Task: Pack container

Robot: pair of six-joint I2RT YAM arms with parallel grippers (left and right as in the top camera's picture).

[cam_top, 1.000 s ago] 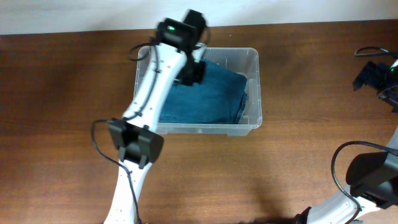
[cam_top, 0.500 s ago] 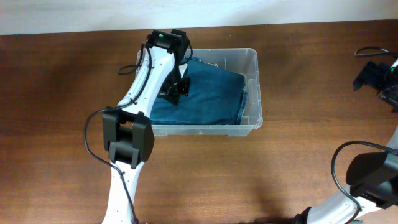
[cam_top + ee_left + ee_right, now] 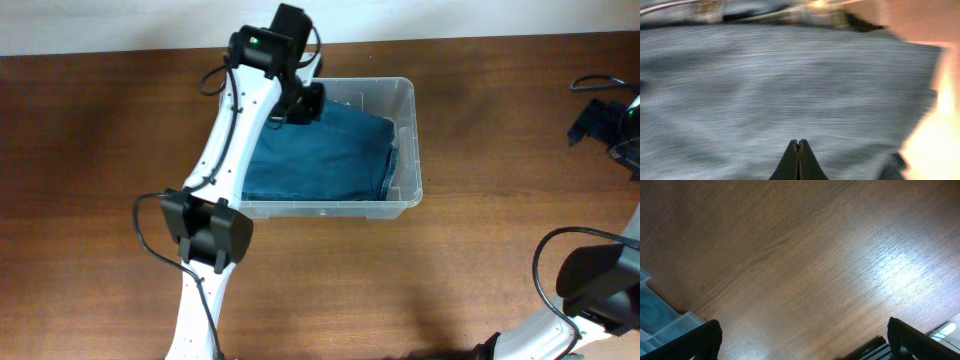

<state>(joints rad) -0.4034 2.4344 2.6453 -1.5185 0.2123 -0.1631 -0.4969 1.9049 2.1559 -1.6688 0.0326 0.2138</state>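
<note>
The container (image 3: pixel 405 150) is a clear plastic bin on the wooden table, holding folded blue denim (image 3: pixel 330 155). My left gripper (image 3: pixel 305 103) hangs over the bin's far left part, above the denim. In the left wrist view its fingers (image 3: pixel 798 146) are pressed together with nothing between them, and blurred denim (image 3: pixel 790 85) fills the frame. My right gripper (image 3: pixel 610 125) is at the far right edge of the table, away from the bin. Its fingers (image 3: pixel 802 340) are spread wide over bare wood. A corner of the container (image 3: pixel 660 322) shows at the left of that view.
A black cable (image 3: pixel 590 82) runs along my right arm at the far right of the table. A striped object (image 3: pixel 880 350) shows at the bottom of the right wrist view. The wall edge (image 3: pixel 120 25) runs along the back.
My left arm shifted a little over the bin's far left part. The denim lies flatter in the bin. The right arm has not moved.
</note>
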